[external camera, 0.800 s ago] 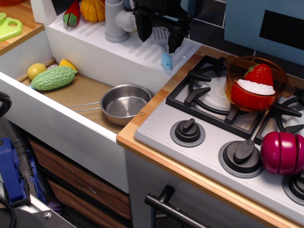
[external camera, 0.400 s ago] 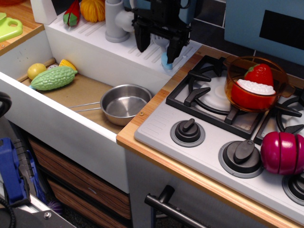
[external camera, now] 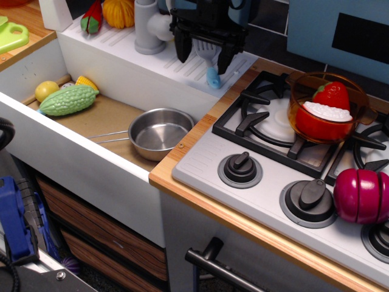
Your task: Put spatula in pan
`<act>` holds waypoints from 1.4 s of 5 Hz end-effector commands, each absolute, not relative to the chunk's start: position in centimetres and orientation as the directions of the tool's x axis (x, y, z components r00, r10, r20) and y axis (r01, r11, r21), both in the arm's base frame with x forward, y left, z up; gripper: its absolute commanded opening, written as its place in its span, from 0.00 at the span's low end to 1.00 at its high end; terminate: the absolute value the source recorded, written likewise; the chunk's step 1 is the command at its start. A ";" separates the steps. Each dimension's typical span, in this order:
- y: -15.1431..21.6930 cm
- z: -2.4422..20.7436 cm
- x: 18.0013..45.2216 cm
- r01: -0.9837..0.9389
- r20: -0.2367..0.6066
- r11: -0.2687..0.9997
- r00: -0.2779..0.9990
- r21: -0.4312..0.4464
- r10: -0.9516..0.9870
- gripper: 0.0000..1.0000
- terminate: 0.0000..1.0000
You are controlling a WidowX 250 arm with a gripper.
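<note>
The toy stove [external camera: 255, 182], grey with black grates and three black knobs, fills the right half of the view; the white sink [external camera: 91, 164] with a brown floor occupies the left. On the ridged white drainboard [external camera: 182, 67] behind the sink stands the black gripper [external camera: 206, 52], pointed downward with its two fingers spread apart, one on each side of the spatula [external camera: 209, 61]. The fingers straddle the grey slotted head without visibly pressing it; the gripper is released, not grasping. The spatula lies on the drainboard, its light blue handle toward the stove and resting near the drainboard's front edge. The pan [external camera: 159, 132], round and shiny steel, sits on the sink floor at the right end, its thin wire handle pointing left; it holds nothing. The spatula is well apart from the pan, above and behind it. A transparent orange pot [external camera: 325, 106] holding red toy food rests on the rear burner. A magenta toy vegetable [external camera: 360, 196] sits at the stove's right edge. A green bumpy gourd [external camera: 68, 100] lies in the sink's left part.
</note>
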State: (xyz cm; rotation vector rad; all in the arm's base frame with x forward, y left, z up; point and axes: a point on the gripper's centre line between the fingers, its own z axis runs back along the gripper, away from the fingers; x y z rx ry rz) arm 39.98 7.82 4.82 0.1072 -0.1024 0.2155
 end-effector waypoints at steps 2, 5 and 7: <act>8.4 5.2 42.3 -0.281 0.280 0.954 0.929 0.106 0.242 1.00 0.00; 8.5 3.7 44.5 -0.279 0.296 0.957 0.923 0.078 0.245 1.00 0.00; 8.3 2.8 43.5 -0.315 0.281 0.948 0.915 0.048 0.290 1.00 0.00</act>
